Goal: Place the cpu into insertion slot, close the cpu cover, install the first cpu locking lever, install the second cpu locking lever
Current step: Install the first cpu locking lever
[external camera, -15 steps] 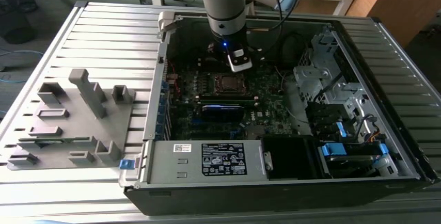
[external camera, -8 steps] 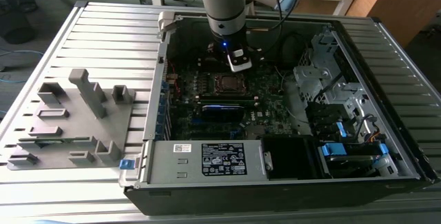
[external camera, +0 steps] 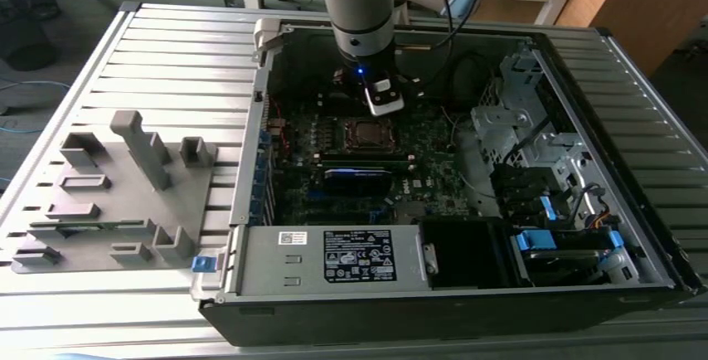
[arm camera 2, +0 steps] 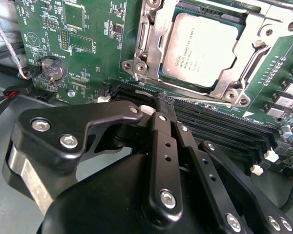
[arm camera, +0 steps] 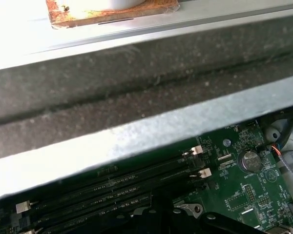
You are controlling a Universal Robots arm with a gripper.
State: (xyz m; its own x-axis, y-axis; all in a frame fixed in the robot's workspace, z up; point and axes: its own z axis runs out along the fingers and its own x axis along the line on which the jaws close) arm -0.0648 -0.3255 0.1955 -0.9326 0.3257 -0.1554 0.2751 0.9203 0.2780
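Cpu (arm camera 2: 202, 46), matte silver-grey square, framed by shiny stamped-metal cpu cover (arm camera 2: 151, 41); black gripper (arm camera 2: 162, 103) apparently pressed together.

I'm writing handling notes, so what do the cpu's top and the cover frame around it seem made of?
The cpu has a top that looks like matte silver-grey metal, evenly dull in sheen. The cpu cover looks like thin bare steel, probably stamped: brighter, with glints on bent edges.

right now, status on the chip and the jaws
Gripper by the memory slots, jaws shut. Chip seated, cover down around it. Nothing between gripper and chip.
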